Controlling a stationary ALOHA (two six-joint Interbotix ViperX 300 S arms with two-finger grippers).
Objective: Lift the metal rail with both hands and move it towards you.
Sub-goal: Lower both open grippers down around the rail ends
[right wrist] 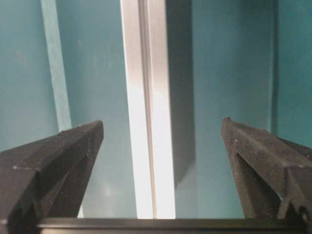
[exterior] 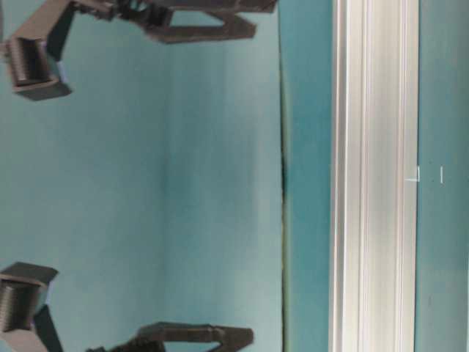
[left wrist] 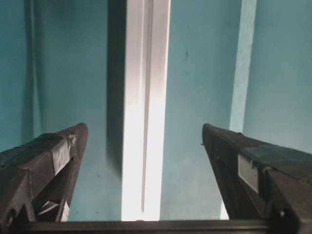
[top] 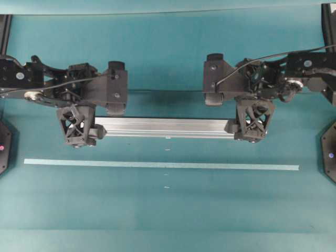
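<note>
The metal rail (top: pixel 165 127) is a long grooved silver bar lying crosswise on the teal table, behind the pale tape strip (top: pixel 157 165). My left gripper (top: pixel 86 128) straddles the rail's left end with its jaws open. In the left wrist view the rail (left wrist: pixel 145 107) runs between the fingertips (left wrist: pixel 73 139) with a clear gap on each side. My right gripper (top: pixel 247 126) stands open over the right end. The right wrist view shows the rail (right wrist: pixel 148 107) passing untouched between those black fingers (right wrist: pixel 85 141). At table level the rail (exterior: pixel 374 176) fills the right side.
The thin tape strip (left wrist: pixel 241 63) lies parallel to the rail on its near side and also shows in the right wrist view (right wrist: pixel 53 63). Black arm bases sit at the left edge (top: pixel 4 147) and the right edge (top: pixel 329 152) of the table.
</note>
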